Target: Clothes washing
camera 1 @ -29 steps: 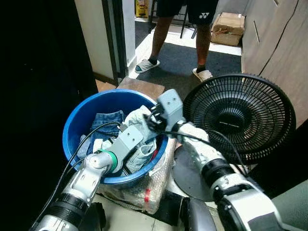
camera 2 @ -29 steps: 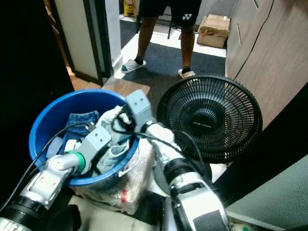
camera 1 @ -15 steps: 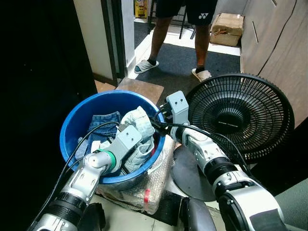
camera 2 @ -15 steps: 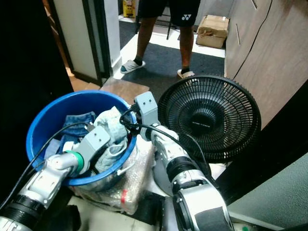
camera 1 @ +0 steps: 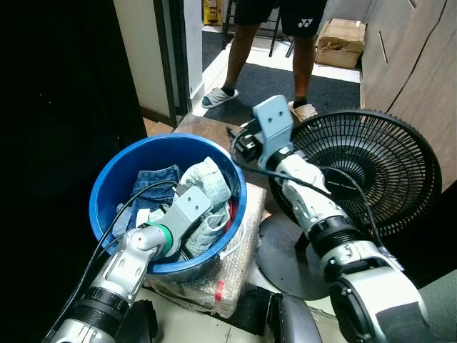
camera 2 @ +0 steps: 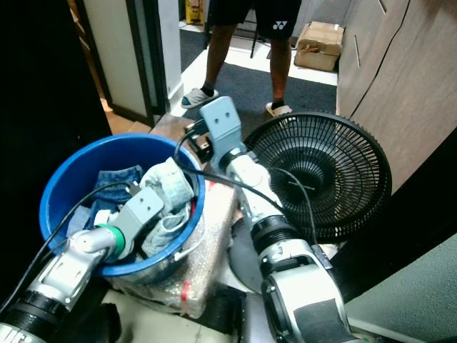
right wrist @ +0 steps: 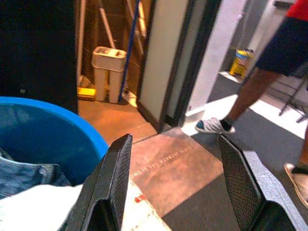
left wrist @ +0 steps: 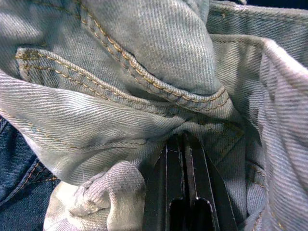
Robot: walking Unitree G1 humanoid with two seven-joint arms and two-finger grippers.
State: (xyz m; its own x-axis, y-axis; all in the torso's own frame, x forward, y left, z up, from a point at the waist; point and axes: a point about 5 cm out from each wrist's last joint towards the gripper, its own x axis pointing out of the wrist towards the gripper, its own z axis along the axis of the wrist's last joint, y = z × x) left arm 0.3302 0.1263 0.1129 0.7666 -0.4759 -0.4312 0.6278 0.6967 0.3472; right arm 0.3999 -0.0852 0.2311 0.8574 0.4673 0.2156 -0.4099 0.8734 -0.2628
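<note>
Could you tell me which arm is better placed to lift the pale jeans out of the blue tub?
Left. The left gripper is shut on the pale jeans inside the blue tub; the right gripper is open, raised beyond the rim.

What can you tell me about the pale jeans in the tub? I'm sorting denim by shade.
The pale jeans are faded light-blue denim with tan stitching and a frayed edge, crumpled in a heap on top of the laundry in the blue tub, beside a darker denim piece. The left claw is shut on a fold of them.
</note>
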